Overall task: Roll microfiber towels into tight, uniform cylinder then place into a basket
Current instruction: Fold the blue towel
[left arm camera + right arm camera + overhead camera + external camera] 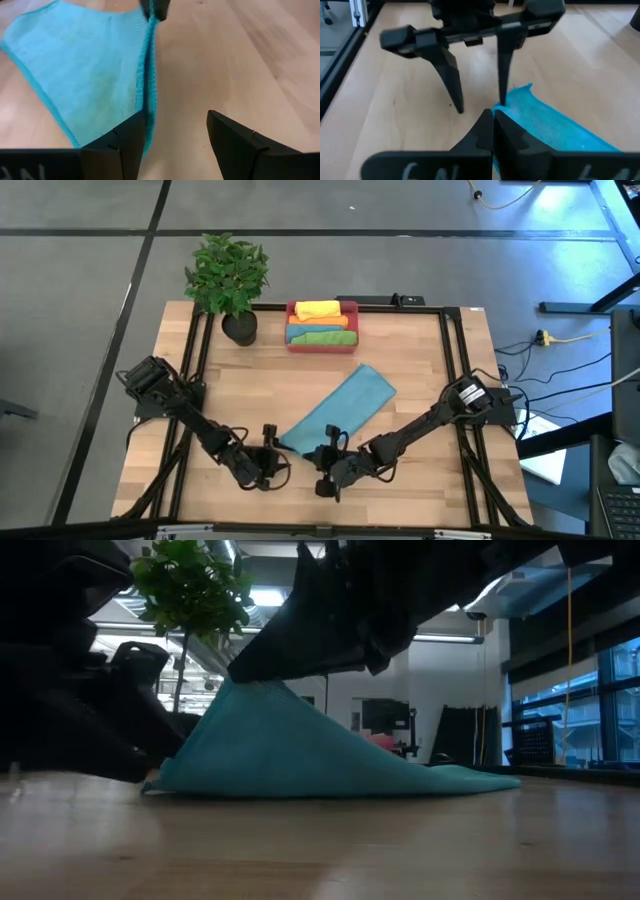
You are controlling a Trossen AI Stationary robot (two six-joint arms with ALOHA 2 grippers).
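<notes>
A teal-blue microfiber towel (340,412) lies slantwise in the middle of the table, and its near part is pulled up into a tent (270,740). My right gripper (493,125) is shut on it at the peak (245,672). My left gripper (175,145) stands open just left of that spot (272,463), low over the table. One of its fingers (125,145) is beside the towel's raised edge, the other over bare wood. The red-pink basket (322,343) at the back holds rolled yellow, orange, green and blue towels. My right gripper pinches the towel's near edge (512,102) between its two shut fingers, close to the near-left corner. It comes slanting down from the table's right. That edge is lifted off the wood and the cloth slopes taut down to the part still lying flat (440,780). My left gripper's one finger (502,85) stands right at the raised edge; whether it touches the cloth I cannot tell.
A potted plant (228,275) stands at the back left beside the basket. Black frame rails (450,360) run along the table's sides. Bare wood lies at the near edge (400,500) and around the towel.
</notes>
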